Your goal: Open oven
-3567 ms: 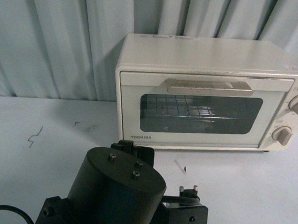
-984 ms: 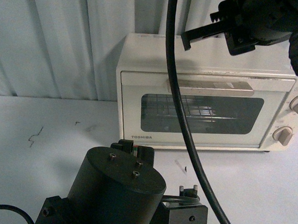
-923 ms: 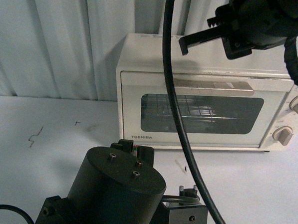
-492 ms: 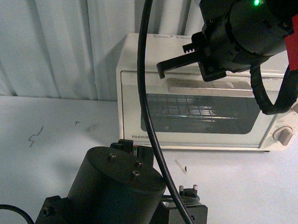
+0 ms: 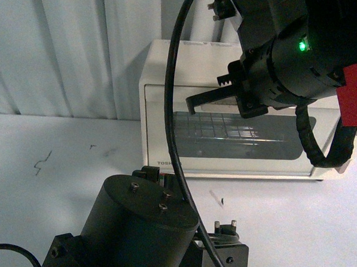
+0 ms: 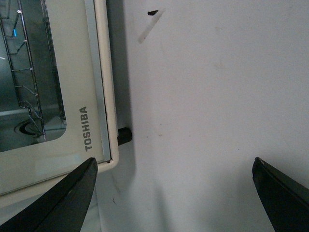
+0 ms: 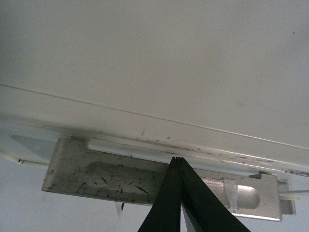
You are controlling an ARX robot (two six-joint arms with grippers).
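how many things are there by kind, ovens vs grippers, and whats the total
ovens: 1, the oven
grippers: 2, the left gripper, open, and the right gripper, shut
total: 3

Cream-white oven, dark glass door, scratched silver handle, black right hand.
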